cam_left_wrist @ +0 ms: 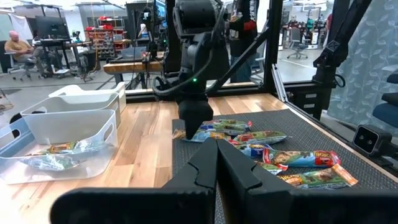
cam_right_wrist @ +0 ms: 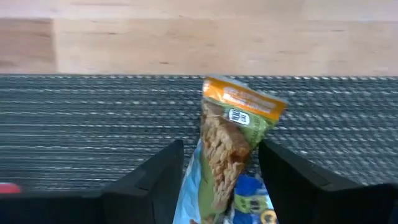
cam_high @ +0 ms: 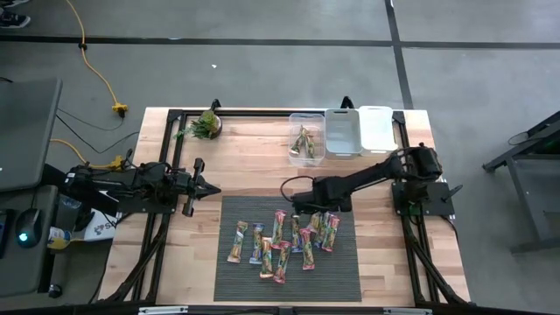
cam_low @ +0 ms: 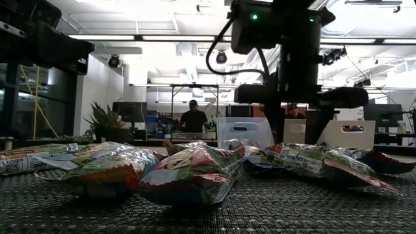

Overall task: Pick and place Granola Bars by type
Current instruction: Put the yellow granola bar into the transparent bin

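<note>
The slim orange-and-green wrapped granola bar lies at the 12 o'clock edge of the dark ribbed mat, between the released fingers of the right gripper. The left gripper, clenched, waits at 9 o'clock.

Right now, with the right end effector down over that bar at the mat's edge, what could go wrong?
1. The right end effector is open around an orange-topped granola bar that overlaps a blue-wrapped bar; closing may catch both.
2. The granola bars lie crowded on the mat, so lifting one could drag neighbours.
3. Only one clear bin holds bars; dropping this type in the wrong bin is possible.
</note>
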You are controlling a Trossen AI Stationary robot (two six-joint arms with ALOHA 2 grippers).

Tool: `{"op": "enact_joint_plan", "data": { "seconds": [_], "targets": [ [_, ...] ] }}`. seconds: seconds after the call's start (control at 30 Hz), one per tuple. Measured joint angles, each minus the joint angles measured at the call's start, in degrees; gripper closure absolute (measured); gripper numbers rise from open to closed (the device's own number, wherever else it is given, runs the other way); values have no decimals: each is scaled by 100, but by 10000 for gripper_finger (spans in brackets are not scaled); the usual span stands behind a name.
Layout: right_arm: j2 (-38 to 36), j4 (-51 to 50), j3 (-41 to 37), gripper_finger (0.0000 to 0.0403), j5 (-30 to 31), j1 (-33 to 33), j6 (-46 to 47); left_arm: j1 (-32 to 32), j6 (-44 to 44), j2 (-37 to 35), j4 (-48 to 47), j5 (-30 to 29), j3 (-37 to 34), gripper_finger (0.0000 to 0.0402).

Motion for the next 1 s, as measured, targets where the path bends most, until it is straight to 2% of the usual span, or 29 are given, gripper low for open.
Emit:
{"op": "enact_joint_plan", "data": {
  "seconds": [0.37,1.0],
  "targets": [
    [-150,762,-517,210,-153,-105,-10,0,0,-1,0,0,0,401],
    [-138,777,-527,216,-254,-105,-211,0,0,-1,2,0,2,401]
  ]
}}
